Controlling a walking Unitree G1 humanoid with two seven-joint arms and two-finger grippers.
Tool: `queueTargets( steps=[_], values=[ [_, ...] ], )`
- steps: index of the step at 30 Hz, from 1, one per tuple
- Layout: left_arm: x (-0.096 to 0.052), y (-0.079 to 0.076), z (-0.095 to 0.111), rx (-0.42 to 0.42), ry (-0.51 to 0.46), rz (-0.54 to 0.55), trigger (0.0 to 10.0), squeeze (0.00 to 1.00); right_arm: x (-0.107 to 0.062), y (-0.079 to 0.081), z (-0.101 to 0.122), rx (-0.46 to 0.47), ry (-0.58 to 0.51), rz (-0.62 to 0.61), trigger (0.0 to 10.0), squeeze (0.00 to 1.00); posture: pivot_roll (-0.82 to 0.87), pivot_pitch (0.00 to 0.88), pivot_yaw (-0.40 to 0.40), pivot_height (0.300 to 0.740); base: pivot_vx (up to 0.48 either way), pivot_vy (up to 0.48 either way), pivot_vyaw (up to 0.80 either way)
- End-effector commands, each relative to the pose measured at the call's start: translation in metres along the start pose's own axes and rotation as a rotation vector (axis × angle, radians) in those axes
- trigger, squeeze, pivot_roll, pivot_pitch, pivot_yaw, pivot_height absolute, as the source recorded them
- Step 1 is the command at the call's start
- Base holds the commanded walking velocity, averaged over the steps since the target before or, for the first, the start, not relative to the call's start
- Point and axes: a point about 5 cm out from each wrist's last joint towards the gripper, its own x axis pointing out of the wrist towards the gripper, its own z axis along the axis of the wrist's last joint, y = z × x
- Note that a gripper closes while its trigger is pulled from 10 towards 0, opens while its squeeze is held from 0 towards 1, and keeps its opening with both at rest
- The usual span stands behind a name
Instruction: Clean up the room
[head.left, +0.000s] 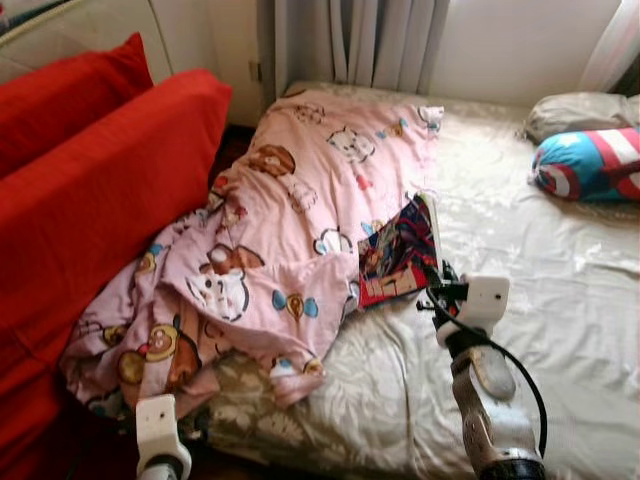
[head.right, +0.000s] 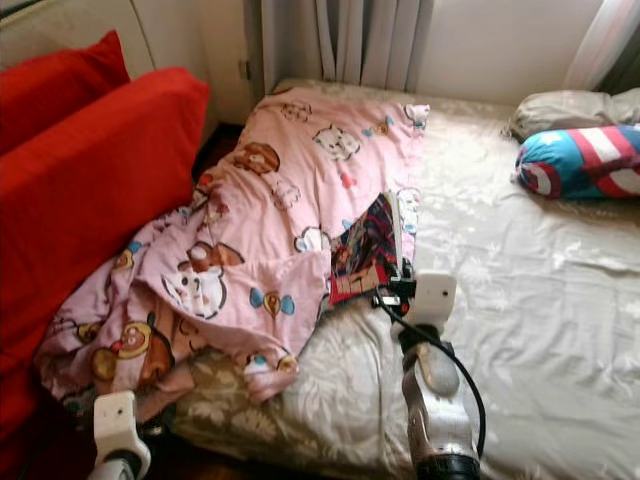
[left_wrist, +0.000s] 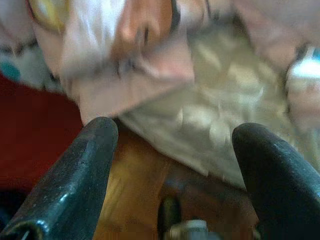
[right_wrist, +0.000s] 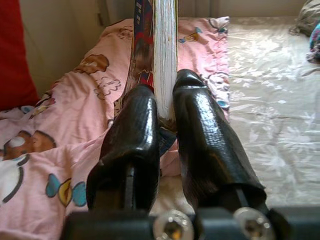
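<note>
A colourful comic book (head.left: 398, 250) is held tilted above the bed at the edge of a pink cartoon-print blanket (head.left: 290, 230). My right gripper (head.left: 437, 278) is shut on the book's lower edge; in the right wrist view the book (right_wrist: 162, 45) rises upright between the two black fingers (right_wrist: 135, 135). The blanket is crumpled and hangs off the bed's left side toward the floor. My left gripper (left_wrist: 172, 145) is open, low by the bed's near left corner, with the blanket's hem and the quilted bedcover just beyond its fingers.
The bed's cream sheet (head.left: 540, 270) spreads right of the book. A grey pillow (head.left: 580, 110) and a blue, red and white striped cushion (head.left: 592, 165) lie at the far right. A red sofa (head.left: 90, 190) stands close on the left. Curtains (head.left: 350, 40) hang behind.
</note>
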Motion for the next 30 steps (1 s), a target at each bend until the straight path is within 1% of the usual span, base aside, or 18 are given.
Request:
queueTargets(
  steps=[1,2,5,9,13,14,16,20,22,27,30],
  values=[
    [-0.006,0.006,-0.019,0.013,0.085,0.022,10.0,0.0,0.002,-0.002,0.003,-0.012,-0.013,-0.008,10.0,0.0,-0.03,0.102,-0.065,0.74,0.0,0.0,0.0],
    [-0.008,0.007,-0.028,0.022,0.125,0.027,10.0,0.0,0.002,-0.002,0.003,-0.017,-0.013,-0.01,10.0,0.0,-0.03,0.106,-0.065,0.74,0.0,0.0,0.0],
    [-0.012,0.007,-0.037,0.033,0.168,0.033,10.0,0.0,0.001,-0.002,0.003,-0.013,-0.014,-0.014,10.0,0.0,-0.03,0.113,-0.067,0.74,0.0,0.0,0.0],
    [-0.014,0.006,-0.044,0.034,0.204,0.039,10.0,0.0,0.001,0.0,0.0,0.001,-0.005,-0.014,10.0,0.0,-0.03,0.119,-0.068,0.74,0.0,0.0,0.0],
    [-0.016,0.005,-0.047,0.042,0.215,0.034,10.0,0.0,0.001,0.001,-0.001,0.012,0.009,-0.019,10.0,0.0,-0.03,0.125,-0.069,0.74,0.0,0.0,0.0],
    [-0.016,0.003,-0.049,0.067,0.221,0.022,10.0,0.0,0.002,0.001,-0.002,0.017,0.02,-0.019,10.0,0.0,-0.03,0.13,-0.068,0.74,0.0,0.0,-0.71],
    [-0.017,0.001,-0.051,0.087,0.229,0.008,10.0,0.0,0.003,0.001,-0.003,0.02,0.026,-0.017,10.0,0.0,-0.03,0.133,-0.067,0.74,0.0,0.0,-0.7],
    [-0.019,0.002,-0.053,0.086,0.235,0.017,10.0,0.0,0.003,0.002,-0.003,0.021,0.028,-0.018,10.0,0.0,-0.03,0.134,-0.067,0.74,0.0,0.0,-0.69],
    [-0.018,0.001,-0.053,0.113,0.236,0.008,10.0,0.0,0.004,0.002,-0.004,0.021,0.03,-0.018,10.0,0.0,-0.03,0.136,-0.067,0.74,0.0,0.0,-0.69],
    [-0.019,0.003,-0.055,0.124,0.245,0.01,10.0,0.0,0.004,0.003,-0.005,0.018,0.036,-0.018,10.0,0.0,-0.02,0.137,-0.067,0.74,0.0,0.0,-0.69],
    [-0.02,0.004,-0.056,0.142,0.249,0.004,10.0,0.0,0.004,0.002,-0.005,0.018,0.039,-0.019,10.0,0.0,-0.02,0.137,-0.067,0.74,0.0,-0.298,-0.69]
  ],
)
